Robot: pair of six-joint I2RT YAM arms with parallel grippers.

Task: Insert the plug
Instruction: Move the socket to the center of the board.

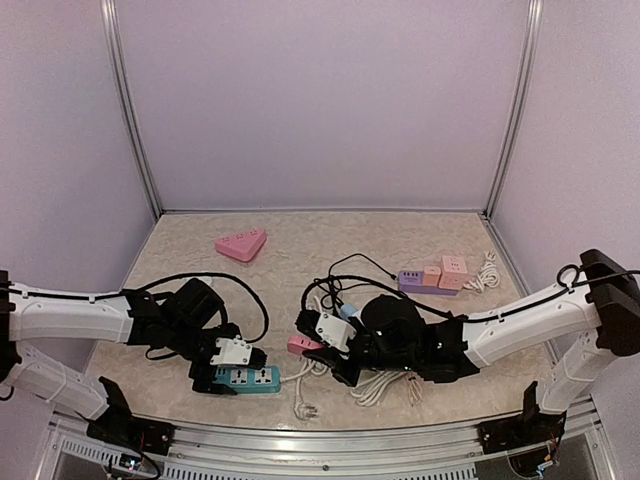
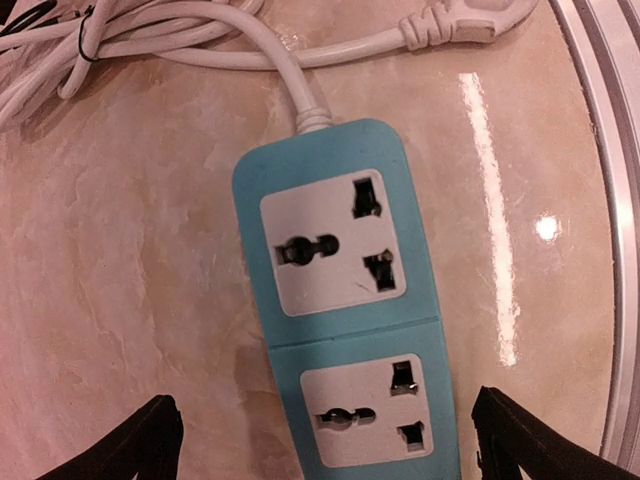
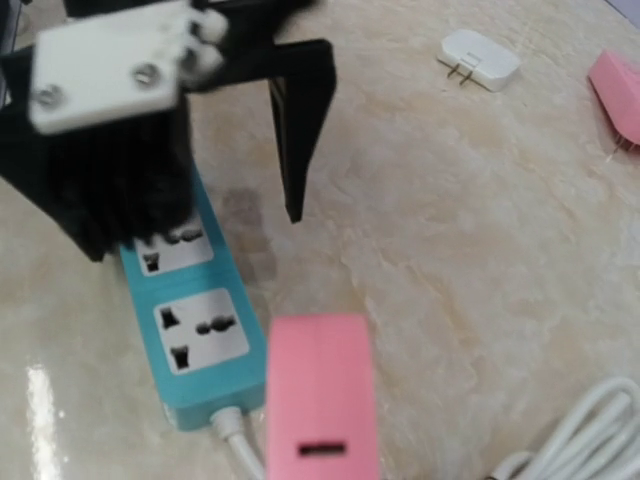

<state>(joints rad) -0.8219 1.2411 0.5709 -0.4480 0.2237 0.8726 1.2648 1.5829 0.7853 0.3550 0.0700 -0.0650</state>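
Note:
A teal power strip (image 2: 340, 300) with two white sockets lies flat near the table's front edge, also seen as the teal strip (image 1: 250, 378) from above. My left gripper (image 2: 328, 450) straddles its near end, open, its fingers (image 2: 140, 445) standing off both sides. A pink plug (image 3: 320, 400), blocky with a small slot, fills the bottom of the right wrist view. My right gripper (image 1: 318, 345) is shut on it, just right of the strip and a little above the table. Its own fingers and the plug's prongs are hidden.
The strip's white cord runs to a cable bundle (image 1: 380, 388) under the right arm, its white end plug (image 2: 470, 20) near the metal front rail. A pink triangular block (image 1: 241, 244) lies at the back left. A purple and pink strip (image 1: 435, 278) and a white adapter (image 3: 482, 58) lie elsewhere.

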